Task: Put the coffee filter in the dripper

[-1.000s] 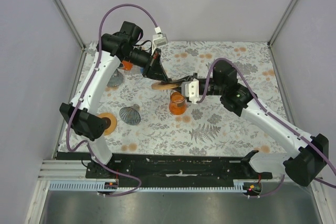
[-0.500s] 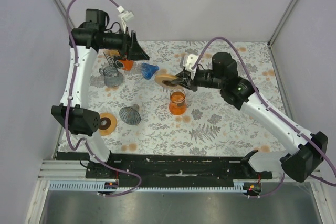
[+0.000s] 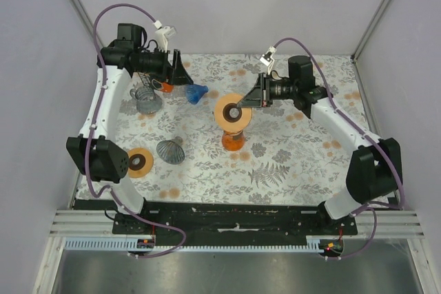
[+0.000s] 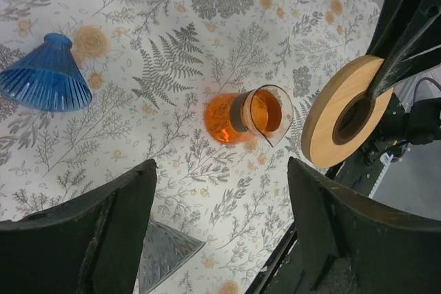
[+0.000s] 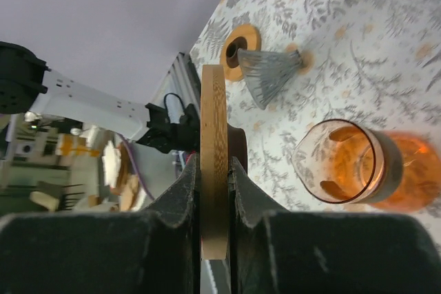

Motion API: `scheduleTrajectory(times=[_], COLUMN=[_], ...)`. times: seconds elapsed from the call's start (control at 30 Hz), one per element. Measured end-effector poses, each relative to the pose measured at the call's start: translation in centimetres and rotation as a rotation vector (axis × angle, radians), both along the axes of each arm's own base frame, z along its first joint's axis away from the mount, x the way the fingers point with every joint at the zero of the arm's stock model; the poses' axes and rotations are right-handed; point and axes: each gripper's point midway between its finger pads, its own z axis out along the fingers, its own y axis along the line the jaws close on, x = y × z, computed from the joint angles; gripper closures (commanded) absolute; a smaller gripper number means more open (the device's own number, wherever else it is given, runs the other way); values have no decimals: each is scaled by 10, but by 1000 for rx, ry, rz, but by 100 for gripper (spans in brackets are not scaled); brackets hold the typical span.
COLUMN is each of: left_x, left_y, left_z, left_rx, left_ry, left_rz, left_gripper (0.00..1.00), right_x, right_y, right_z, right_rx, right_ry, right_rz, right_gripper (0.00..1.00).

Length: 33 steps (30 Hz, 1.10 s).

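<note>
The right gripper point(image 3: 256, 99) pinches a wooden ring point(image 3: 222, 109) on edge, above the orange glass jug point(image 3: 233, 140) mid-worktop. The left gripper point(image 3: 180, 74) hangs empty with jaws spread near the far-left corner. 1 blue cone point(image 3: 197, 92) lies just beside it, and 1 grey cone point(image 3: 170, 151) lies toward the near-left corner. I cannot tell which one is the filter.

The right claw point(image 5: 214, 170) is closed on a wooden ring point(image 5: 214, 115), which is seen from its edge, as a straight light band. The two dark fingers point(image 5: 185, 197) press on both flat faces of the ring. To the right of the ring is an orange glass carafe point(image 5: 351, 170) on the flowered table point(image 5: 386, 46), its open mouth turned toward the ring. Further up a grey ribbed dripper point(image 5: 270, 70) lies on its side, and its wide end is toward a second wooden ring point(image 5: 239, 49) that lies flat. The left part of the view is blurred.
</note>
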Motion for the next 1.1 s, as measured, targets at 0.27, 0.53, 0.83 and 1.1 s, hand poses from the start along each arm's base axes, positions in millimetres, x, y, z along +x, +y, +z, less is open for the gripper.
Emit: scheduleTrajectory(times=[0.27, 0.53, 0.83, 1.1], left_x=[-5, -3, -3, -3], left_y=[1, 1, 1, 1], left_z=[-23, -19, -19, -21], left_rx=[9, 6, 6, 6], left_ry=[68, 49, 48, 51], left_rz=[6, 6, 7, 7], left_gripper=[19, 20, 20, 21], right_x=[12, 31, 38, 38], right_y=[-6, -13, -12, -10], right_z=[-34, -73, -97, -107], right_rx=[57, 51, 45, 48], right_ry=[216, 320, 384, 416], right_rz=[1, -35, -37, -20], right_gripper=[100, 100, 99, 85])
